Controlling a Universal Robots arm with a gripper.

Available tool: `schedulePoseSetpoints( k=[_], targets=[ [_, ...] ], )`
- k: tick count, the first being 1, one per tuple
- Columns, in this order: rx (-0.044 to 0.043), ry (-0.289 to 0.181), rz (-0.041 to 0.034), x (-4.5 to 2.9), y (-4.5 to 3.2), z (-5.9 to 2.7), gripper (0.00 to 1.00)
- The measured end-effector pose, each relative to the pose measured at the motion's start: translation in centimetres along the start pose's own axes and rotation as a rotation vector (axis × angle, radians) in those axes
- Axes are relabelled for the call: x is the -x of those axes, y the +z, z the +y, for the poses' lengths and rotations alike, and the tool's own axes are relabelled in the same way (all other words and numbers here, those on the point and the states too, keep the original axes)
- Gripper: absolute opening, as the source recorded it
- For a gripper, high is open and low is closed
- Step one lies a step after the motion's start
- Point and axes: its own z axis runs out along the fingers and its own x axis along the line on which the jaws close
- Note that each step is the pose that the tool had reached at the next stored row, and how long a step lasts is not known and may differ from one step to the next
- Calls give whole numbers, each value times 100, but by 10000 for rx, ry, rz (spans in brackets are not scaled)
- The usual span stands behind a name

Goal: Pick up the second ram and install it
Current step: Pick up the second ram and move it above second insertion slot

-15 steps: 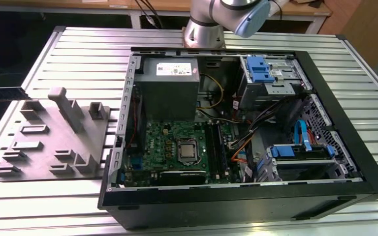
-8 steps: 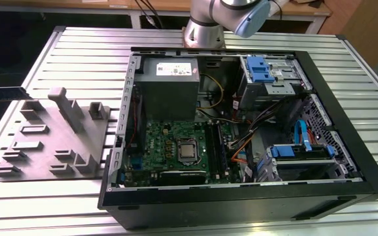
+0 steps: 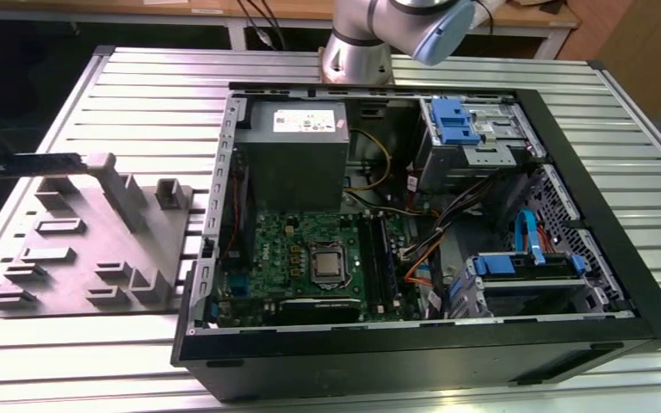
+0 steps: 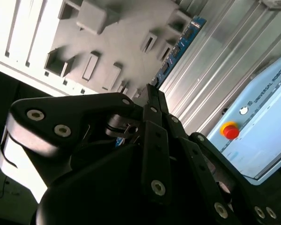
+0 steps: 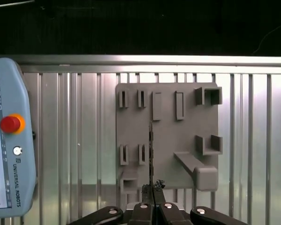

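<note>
One memory stick (image 5: 151,150) is pinched in the gripper (image 5: 152,194). In the first wrist view the fingers are drawn together on its near end, and the stick runs away from them edge-on as a thin dark line. In the second wrist view the same blue-black stick (image 4: 180,47), dotted with small chips, reaches out from the fingertips. The jaws stand nearly shut, with just the stick's thickness between them.

Past the stick lies the grey holder plate (image 5: 173,131) with its small sockets and posts, resting on the slatted metal table (image 5: 84,140). The stick is over that plate, and its lower edge is well clear of it. A control pendant (image 5: 9,140) lies on the table beside the plate.

Farther off, in the exterior view, the open computer case (image 3: 423,340) sits just beside the plate (image 3: 72,258). Inside it, the long black slots (image 3: 379,258) run alongside the green board (image 3: 273,249), and I cannot tell whether any slot is already filled.

By my judgement the pick is made, or close to it. The stick is at the plate and not at the case, so the install itself is not yet done
</note>
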Motion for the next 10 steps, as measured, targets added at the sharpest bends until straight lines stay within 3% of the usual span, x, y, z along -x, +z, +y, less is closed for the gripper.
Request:
schedulePoseSetpoints(
  k=[10],
  targets=[
    [1,0,0,6,13,-454,11]
  ],
)
